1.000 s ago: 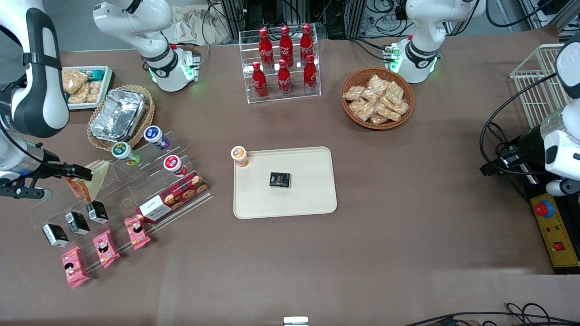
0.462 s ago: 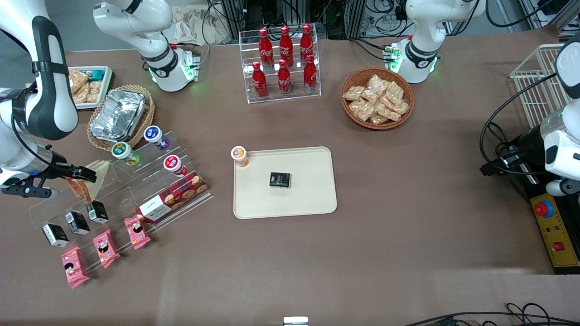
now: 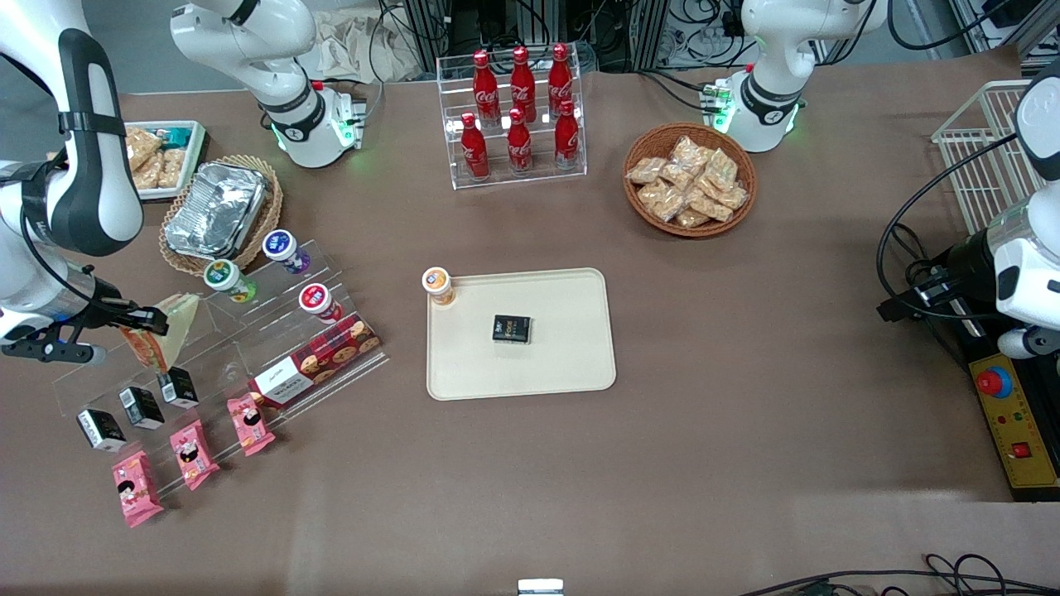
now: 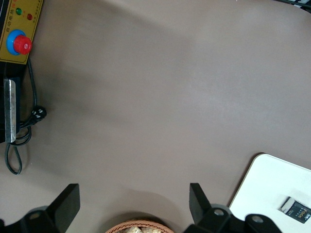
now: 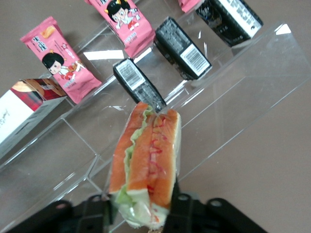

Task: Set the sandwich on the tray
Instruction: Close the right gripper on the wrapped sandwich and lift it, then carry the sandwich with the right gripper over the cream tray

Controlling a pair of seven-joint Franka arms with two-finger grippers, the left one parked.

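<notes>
The sandwich (image 3: 171, 325) is a wrapped wedge with an orange and green filling edge. It sits on the top step of a clear acrylic shelf (image 3: 240, 348) toward the working arm's end of the table. My right gripper (image 3: 147, 319) is at the sandwich, with one finger on each flat side, shut on it. In the right wrist view the sandwich (image 5: 148, 155) stands between the black fingers (image 5: 178, 200) of the gripper (image 5: 140, 200). The cream-beige tray (image 3: 563, 356) lies flat mid-table, well apart from the gripper. It also shows in the left wrist view (image 4: 265, 187).
A small black box (image 3: 511, 329) lies on the tray and an orange-lidded cup (image 3: 437, 284) stands at its corner. The shelf holds yogurt cups (image 3: 317, 300), a cookie box (image 3: 315, 361), black packets (image 5: 138, 85) and pink packets (image 5: 58, 65). A foil container (image 3: 215, 209), a cola rack (image 3: 517, 112) and a snack basket (image 3: 689, 180) stand farther back.
The right arm's upper part swung slightly toward the table middle and the gripper shifted a little along the sandwich. The sandwich stays in about the same place on the shelf.
</notes>
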